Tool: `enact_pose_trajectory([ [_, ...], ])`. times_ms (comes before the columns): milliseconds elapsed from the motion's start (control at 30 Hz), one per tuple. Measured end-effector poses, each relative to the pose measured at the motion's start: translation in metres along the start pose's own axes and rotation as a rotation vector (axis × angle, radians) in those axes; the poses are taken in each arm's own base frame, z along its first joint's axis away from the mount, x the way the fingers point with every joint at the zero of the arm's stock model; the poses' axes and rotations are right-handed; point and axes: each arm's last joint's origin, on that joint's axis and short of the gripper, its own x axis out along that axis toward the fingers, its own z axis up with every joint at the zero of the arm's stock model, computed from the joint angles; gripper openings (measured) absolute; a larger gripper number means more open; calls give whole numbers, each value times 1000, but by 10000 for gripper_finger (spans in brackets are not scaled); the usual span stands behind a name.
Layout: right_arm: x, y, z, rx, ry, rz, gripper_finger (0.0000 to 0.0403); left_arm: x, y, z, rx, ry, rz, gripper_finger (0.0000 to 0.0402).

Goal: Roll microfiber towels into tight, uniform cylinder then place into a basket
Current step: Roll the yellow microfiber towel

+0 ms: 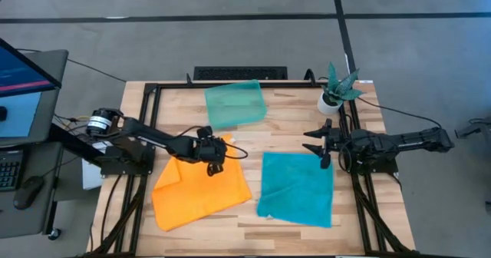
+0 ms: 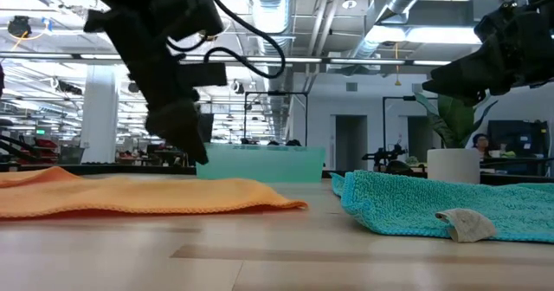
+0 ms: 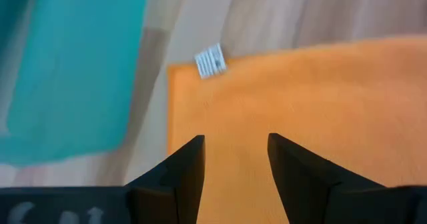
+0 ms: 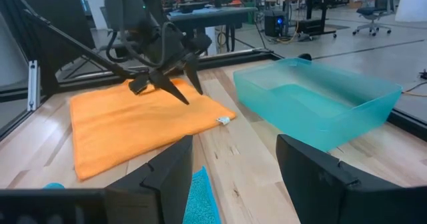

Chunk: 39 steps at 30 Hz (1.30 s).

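two towels laid flat for rolling: orange towel point(image 1: 201, 190) lower left of the high view, teal towel point(image 1: 298, 187) right of centre. one basket point(image 1: 235, 103) waiting at upper centre of the table point(image 1: 288, 131). left hand point(image 1: 219, 155) spread, poised over the orange corner, presumably to start the roll. right hand point(image 1: 313, 141) spread, idle above the teal edge.
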Motion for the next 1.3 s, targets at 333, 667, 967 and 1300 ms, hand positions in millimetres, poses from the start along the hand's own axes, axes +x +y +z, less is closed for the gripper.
enact_pose_trajectory([
  [333,0,0,0,0,0,0,237,1,-13,-1,-99,66,-281,158],
  [667,0,0,0,0,1,0,237,33,-22,4,-82,17,-319,158],
  [967,0,0,-1,72,5,5,237,51,-26,15,-35,-124,-386,158],
  [1300,1,1,-1,87,12,4,237,56,-26,21,20,-207,-390,158],
])
